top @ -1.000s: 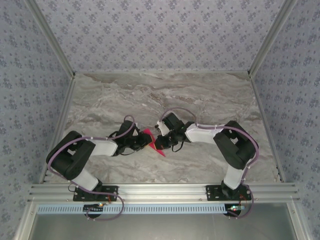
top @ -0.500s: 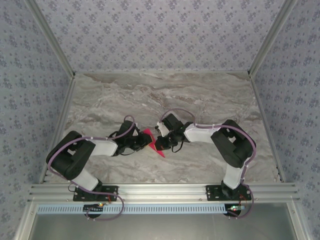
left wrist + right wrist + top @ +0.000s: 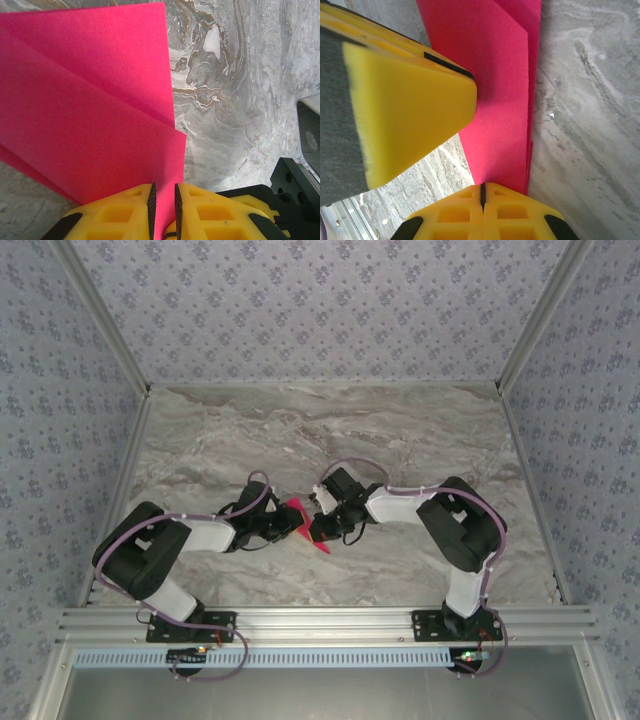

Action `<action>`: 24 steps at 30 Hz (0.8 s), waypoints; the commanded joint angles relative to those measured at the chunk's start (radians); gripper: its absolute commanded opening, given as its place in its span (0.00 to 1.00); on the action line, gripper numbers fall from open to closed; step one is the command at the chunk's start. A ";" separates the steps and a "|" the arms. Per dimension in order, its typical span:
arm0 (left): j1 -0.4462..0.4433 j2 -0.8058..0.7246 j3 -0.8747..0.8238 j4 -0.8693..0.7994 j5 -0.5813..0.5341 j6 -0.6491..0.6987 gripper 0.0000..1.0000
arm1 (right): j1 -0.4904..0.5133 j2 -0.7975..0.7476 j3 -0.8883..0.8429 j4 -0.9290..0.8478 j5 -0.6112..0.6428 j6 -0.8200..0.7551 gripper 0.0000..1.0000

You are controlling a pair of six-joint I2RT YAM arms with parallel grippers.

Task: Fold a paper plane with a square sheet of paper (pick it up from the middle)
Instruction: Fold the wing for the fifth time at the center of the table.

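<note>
The square sheet of paper (image 3: 297,508) is magenta-pink and folded into overlapping layers, lying under both grippers on the middle of the table. My left gripper (image 3: 291,524) comes in from the left and my right gripper (image 3: 318,527) from the right. In the left wrist view the paper (image 3: 90,115) spreads away from the left gripper (image 3: 164,192), whose jaws are slightly open at its near edge. In the right wrist view the layered paper (image 3: 495,75) runs into the right gripper (image 3: 482,187), jaws pressed tight together. A yellow left fingertip (image 3: 405,100) lies against the sheet.
The marble-patterned table (image 3: 330,430) stretches behind the grippers to patterned walls on three sides. An aluminium rail (image 3: 330,622) with both arm bases runs along the near edge. Part of the right arm's black body (image 3: 295,185) sits close on the right in the left wrist view.
The right arm's elbow has shifted slightly left toward the centre. Both grippers and the paper stay where they were.
</note>
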 commanded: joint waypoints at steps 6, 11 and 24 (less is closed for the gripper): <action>0.004 0.021 0.013 -0.055 -0.028 0.017 0.19 | 0.013 -0.055 0.021 -0.077 -0.016 -0.019 0.00; 0.004 0.022 0.019 -0.081 -0.035 0.019 0.19 | 0.017 -0.035 0.003 -0.096 0.003 -0.011 0.00; 0.005 0.046 0.037 -0.135 -0.058 0.014 0.17 | 0.007 -0.001 -0.031 -0.188 0.019 -0.068 0.00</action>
